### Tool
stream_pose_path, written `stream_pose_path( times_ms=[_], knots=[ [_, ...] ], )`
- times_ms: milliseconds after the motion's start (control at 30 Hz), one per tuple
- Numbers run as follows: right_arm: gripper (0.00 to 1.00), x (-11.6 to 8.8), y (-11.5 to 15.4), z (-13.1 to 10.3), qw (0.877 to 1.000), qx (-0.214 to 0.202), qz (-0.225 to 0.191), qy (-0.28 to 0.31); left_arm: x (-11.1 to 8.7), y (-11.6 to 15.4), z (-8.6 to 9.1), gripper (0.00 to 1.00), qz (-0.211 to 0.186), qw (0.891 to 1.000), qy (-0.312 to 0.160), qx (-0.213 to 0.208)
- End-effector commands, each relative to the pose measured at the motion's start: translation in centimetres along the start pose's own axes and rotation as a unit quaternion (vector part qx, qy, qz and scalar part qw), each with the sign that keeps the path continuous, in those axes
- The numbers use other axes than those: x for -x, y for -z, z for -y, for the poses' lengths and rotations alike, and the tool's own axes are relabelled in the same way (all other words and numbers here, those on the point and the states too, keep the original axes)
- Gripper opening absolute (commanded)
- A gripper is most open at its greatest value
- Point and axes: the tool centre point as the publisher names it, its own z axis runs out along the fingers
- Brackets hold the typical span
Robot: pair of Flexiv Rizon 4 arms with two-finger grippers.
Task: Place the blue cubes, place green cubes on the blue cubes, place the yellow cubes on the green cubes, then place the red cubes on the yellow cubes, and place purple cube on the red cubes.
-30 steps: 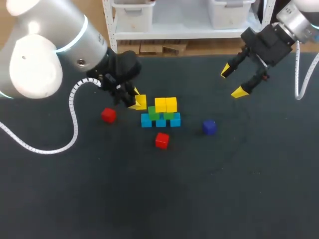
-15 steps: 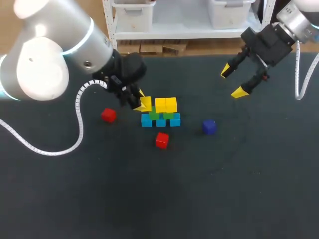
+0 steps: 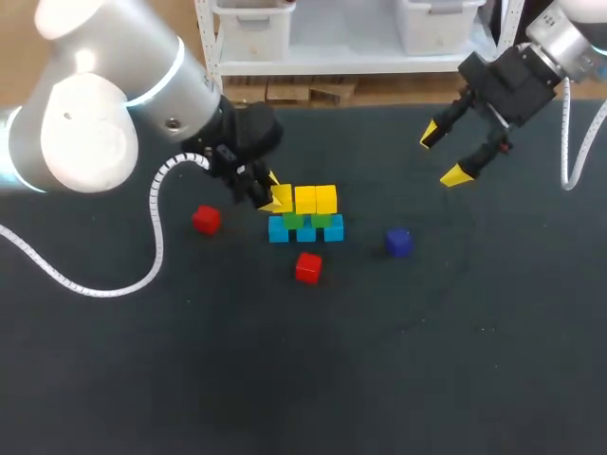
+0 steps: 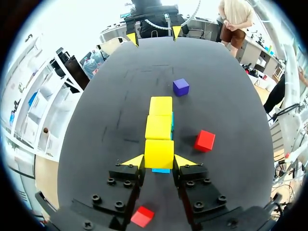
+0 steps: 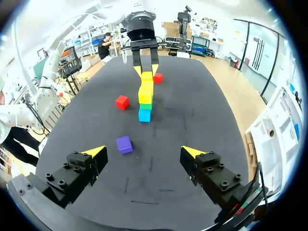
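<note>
A row of blue cubes (image 3: 305, 231) lies mid-table with green cubes (image 3: 322, 220) on it and two yellow cubes (image 3: 316, 199) on top. My left gripper (image 3: 275, 197) is shut on a third yellow cube (image 4: 159, 153), held at the row's left end, in line with the two other yellow cubes (image 4: 159, 126). One red cube (image 3: 206, 220) lies left of the stack, another red cube (image 3: 307, 267) in front of it. The purple cube (image 3: 398, 242) sits to the right. My right gripper (image 3: 444, 154) hangs open and empty at the back right.
In the right wrist view the purple cube (image 5: 124, 144) lies just ahead of the right gripper (image 5: 143, 152), with the stack (image 5: 145, 98) and the left gripper (image 5: 142, 62) beyond. A shelf stands behind the table's far edge (image 3: 379, 102).
My left gripper has carried the yellow cube to the right, up against the left end of the stack's yellow row. The right arm has kept still.
</note>
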Motion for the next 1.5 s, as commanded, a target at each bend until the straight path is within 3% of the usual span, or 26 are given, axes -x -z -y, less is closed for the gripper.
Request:
stream_pose_path(
  times_ms=[33, 1500],
  knots=[
    [1.00, -0.04, 0.00, 0.06, 1.000, 0.001, 0.001, 0.001, 0.16, -0.24, -0.27, 0.00, -0.001, 1.000, -0.001, -0.002],
    [1.00, -0.04, 0.00, 0.06, 1.000, 0.001, 0.001, 0.001, -0.13, -1.18, -0.75, 0.00, -0.004, 1.000, 0.001, -0.012]
  ],
)
